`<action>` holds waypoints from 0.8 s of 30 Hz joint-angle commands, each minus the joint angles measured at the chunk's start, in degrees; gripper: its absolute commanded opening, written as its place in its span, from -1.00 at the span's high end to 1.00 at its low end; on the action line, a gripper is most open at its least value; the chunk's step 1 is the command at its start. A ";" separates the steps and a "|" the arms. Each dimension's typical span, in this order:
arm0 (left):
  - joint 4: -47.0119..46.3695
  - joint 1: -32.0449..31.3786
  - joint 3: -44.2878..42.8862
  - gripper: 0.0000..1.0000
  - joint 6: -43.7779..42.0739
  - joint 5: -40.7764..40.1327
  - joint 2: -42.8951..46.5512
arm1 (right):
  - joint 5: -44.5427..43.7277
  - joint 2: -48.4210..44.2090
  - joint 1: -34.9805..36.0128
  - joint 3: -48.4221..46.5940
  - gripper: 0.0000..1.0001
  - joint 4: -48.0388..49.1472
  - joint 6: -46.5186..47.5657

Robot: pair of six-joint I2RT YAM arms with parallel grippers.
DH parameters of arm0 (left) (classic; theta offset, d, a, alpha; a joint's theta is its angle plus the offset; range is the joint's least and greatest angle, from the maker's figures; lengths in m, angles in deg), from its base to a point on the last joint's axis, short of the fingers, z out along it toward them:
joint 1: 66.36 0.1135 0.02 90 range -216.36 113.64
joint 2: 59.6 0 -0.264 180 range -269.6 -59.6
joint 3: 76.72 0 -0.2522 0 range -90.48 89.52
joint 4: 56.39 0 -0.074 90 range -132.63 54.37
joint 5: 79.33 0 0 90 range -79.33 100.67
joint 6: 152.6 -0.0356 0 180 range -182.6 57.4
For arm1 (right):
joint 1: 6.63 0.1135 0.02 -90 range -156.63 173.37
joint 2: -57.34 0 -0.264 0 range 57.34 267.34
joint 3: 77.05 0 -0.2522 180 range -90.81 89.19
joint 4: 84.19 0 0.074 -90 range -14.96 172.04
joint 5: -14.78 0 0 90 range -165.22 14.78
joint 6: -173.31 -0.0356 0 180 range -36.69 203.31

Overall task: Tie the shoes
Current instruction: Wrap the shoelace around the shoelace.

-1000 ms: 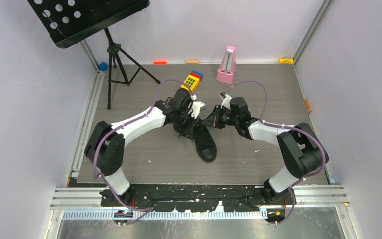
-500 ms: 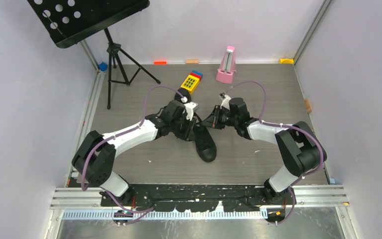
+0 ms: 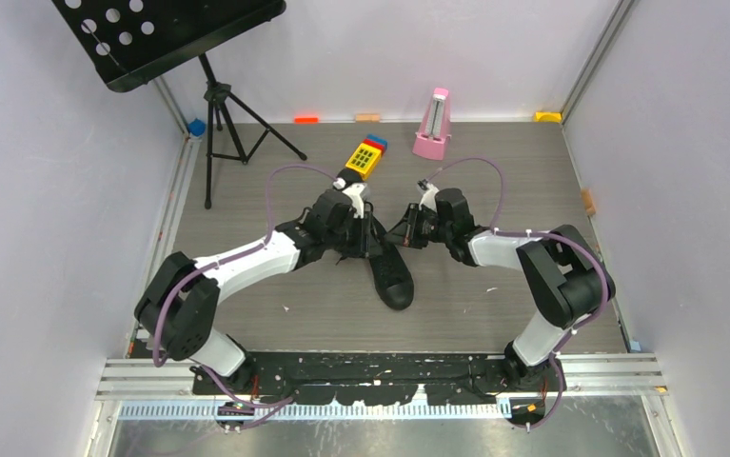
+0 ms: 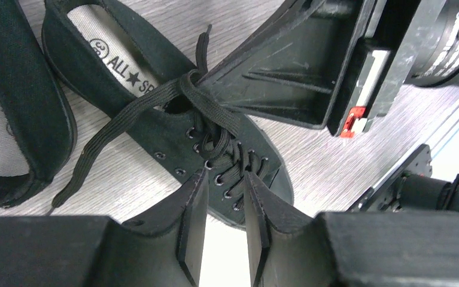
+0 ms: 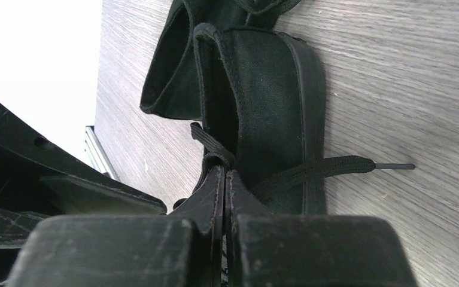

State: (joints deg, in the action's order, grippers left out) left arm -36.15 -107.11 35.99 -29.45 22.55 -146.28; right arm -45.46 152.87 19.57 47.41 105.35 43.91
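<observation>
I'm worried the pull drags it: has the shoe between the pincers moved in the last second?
No. The toe of the shoe lies where it was back from the table's near edge; the heel is hidden.

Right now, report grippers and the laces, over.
Right gripper shut on lace at shoe top. Left gripper open over eyelets, holding nothing. Second shoe alongside, nothing blocking.

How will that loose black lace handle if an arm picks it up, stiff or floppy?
Probably floppy: the lace lies in a slack curve off the shoe onto the table. It looks flat and woven, so likely light and easy to pinch; the right gripper is shut on it near the top eyelets. Pulling hard may drag the canvas shoe.
</observation>
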 commanded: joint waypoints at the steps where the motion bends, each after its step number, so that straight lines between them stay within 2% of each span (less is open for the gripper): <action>1: -5.15 -0.29 0.83 0.41 5.05 -1.12 -0.38 | 0.84 1.07 0.44 -0.69 1.00 4.40 -0.35; 8: -7.41 -1.33 3.93 0.42 14.16 -5.93 3.18 | 1.33 1.23 0.44 -0.37 1.00 5.28 -0.54; 10: -7.29 -2.25 5.74 0.31 15.28 -8.66 6.37 | 1.59 1.44 0.44 -0.23 1.00 5.84 -0.74; 12: -3.81 -2.57 6.35 0.10 15.33 -11.05 9.14 | 1.62 1.57 0.44 0.11 1.00 6.59 -1.06; 15: -2.56 -2.49 7.86 0.05 14.32 -11.19 12.37 | 1.71 1.47 0.44 0.34 1.00 7.04 -1.12; 16: -2.62 -2.49 8.75 -0.05 14.57 -12.90 14.23 | 1.71 1.49 0.44 0.42 0.99 7.24 -1.12; 17: -2.69 -2.46 9.86 -0.23 15.12 -14.61 15.35 | 1.71 1.43 0.44 0.50 1.00 7.39 -1.16; 19: -2.61 -1.48 12.36 -0.84 18.29 -16.19 19.01 | 1.71 1.36 0.46 0.60 1.00 7.72 -1.17; 20: -3.91 -0.60 14.14 -0.97 18.06 -15.02 20.57 | 1.71 1.38 0.44 0.68 1.00 7.90 -1.13; 22: -11.90 0.74 19.29 -0.93 17.51 -10.85 23.48 | 1.78 1.55 0.44 0.62 1.00 8.14 -1.33; 24: -13.87 0.78 20.99 -0.66 19.61 -10.64 24.73 | 1.96 1.67 0.44 0.73 1.00 8.43 -1.58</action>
State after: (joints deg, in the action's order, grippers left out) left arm -42.58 -107.33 52.88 -12.78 10.94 -124.20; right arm -44.46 154.14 19.59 47.87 110.29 42.54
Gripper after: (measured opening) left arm 0.935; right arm 0.032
